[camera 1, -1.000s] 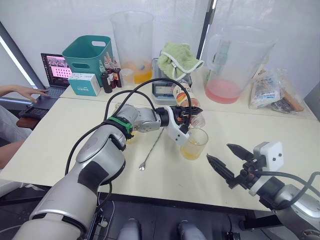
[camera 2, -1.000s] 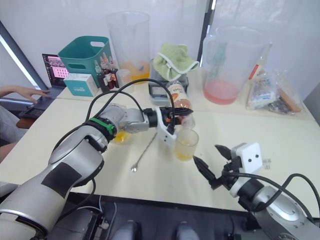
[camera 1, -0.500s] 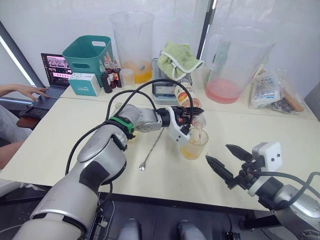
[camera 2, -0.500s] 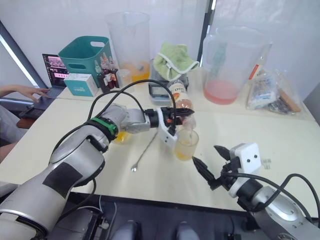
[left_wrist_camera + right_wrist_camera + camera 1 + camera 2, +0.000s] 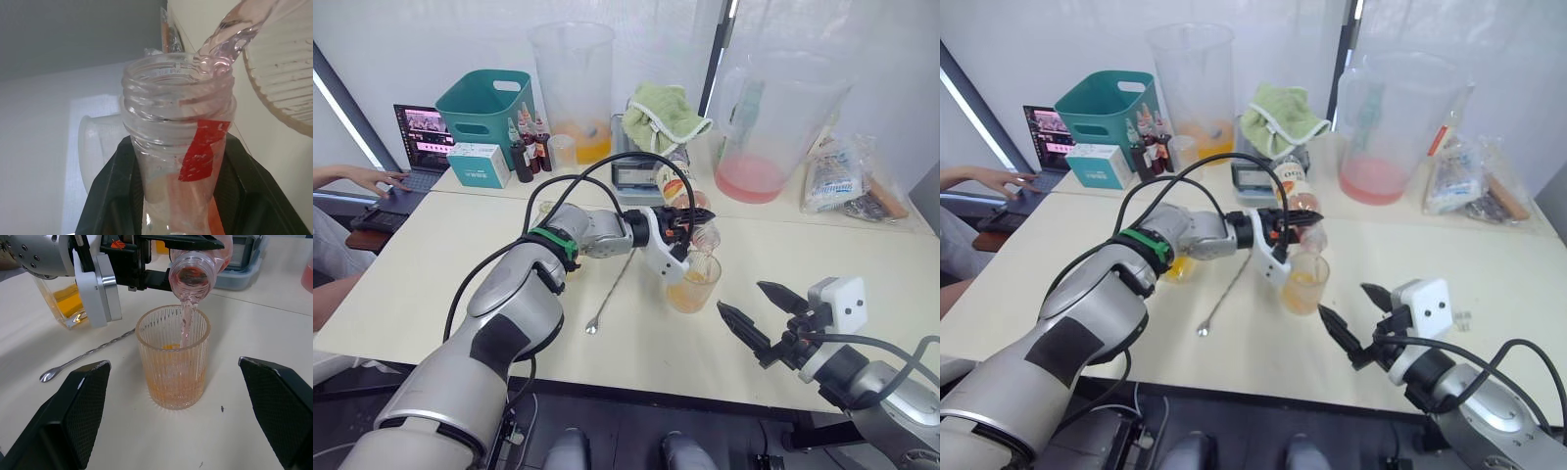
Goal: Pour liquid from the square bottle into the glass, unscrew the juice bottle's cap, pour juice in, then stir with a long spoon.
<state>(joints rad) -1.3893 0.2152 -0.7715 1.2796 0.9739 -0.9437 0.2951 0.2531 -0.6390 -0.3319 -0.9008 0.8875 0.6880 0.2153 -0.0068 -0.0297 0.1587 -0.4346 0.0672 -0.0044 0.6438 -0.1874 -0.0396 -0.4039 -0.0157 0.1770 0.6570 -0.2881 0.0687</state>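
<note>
- The glass (image 5: 172,363), a small clear tumbler with fine vertical ribs, stands upright on the pale smooth table (image 5: 431,264); orange-tinted liquid fills its lower part.
- The juice bottle (image 5: 196,264), slim clear plastic with a threaded, uncapped neck and a white-and-orange label, is tipped mouth-down just above the glass's rim; a thin pinkish stream runs from its mouth into the glass.
- The left gripper (image 5: 680,223) is clamped on the juice bottle, its black fingers (image 5: 110,196) pressed on either side of the neck.
- The square bottle (image 5: 61,301), an angular clear glass flask with yellow-orange liquid, stands on the table beyond the left gripper from the glass.
- The long spoon (image 5: 611,289), thin silver metal with a tiny bowl, lies flat on the table beside the glass, toward the square bottle.
- The right gripper (image 5: 762,311) hovers near the glass with its two pointed black fingers spread wide apart, holding nothing.
</note>
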